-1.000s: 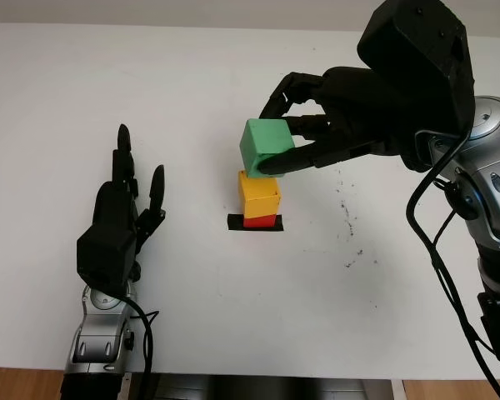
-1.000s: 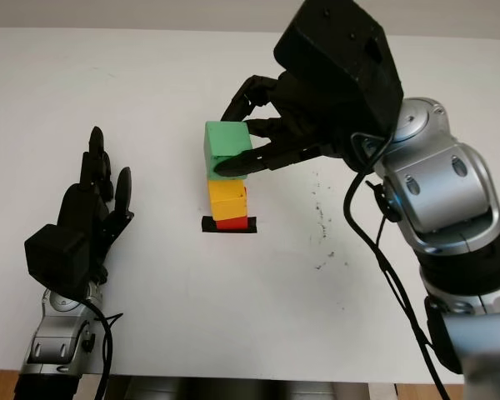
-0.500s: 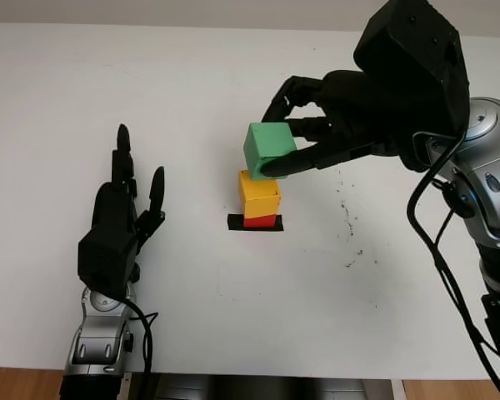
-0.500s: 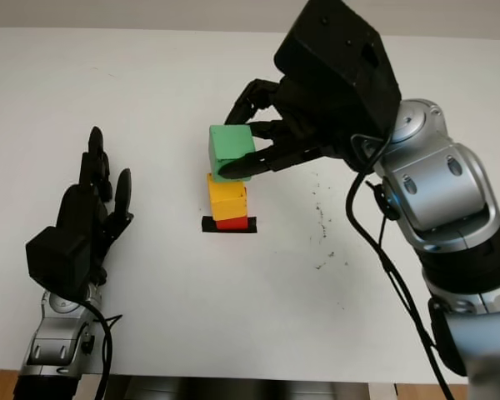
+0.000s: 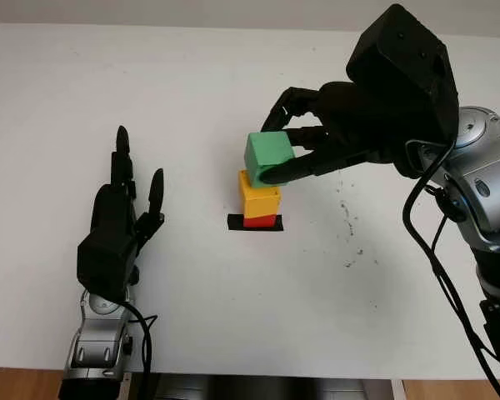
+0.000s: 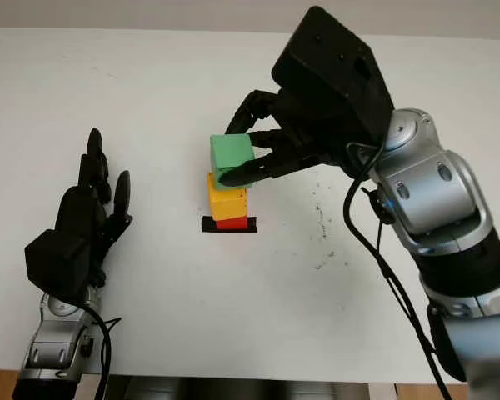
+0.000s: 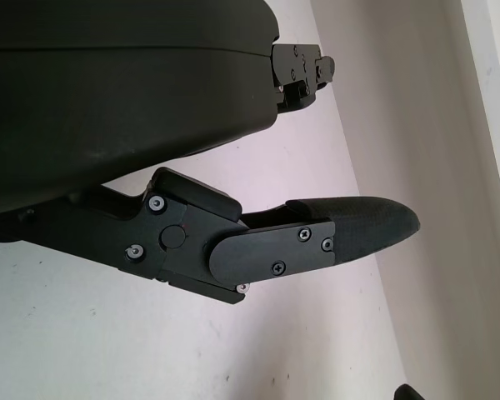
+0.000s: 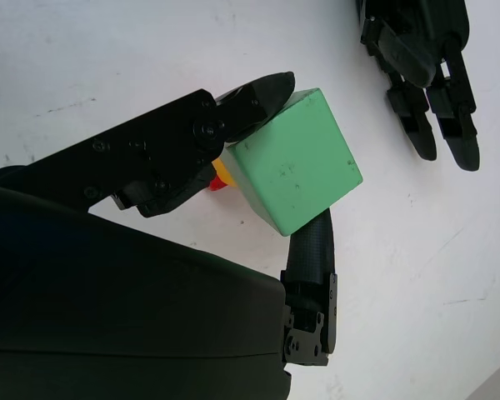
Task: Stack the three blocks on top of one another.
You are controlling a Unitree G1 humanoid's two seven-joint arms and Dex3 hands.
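A white counter (image 5: 192,67) marked with dark scuffs (image 5: 347,218) and a black tape strip (image 5: 255,222); wood-toned floor (image 5: 17,385) below its near edge.

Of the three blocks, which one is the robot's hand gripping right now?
The green block, topmost of the three. The right hand pinches it above the yellow block, which sits on the red block; neither of those is gripped.

right hand (image 5: 296,154) fingers closed in a grasp; left hand (image 5: 117,229) open
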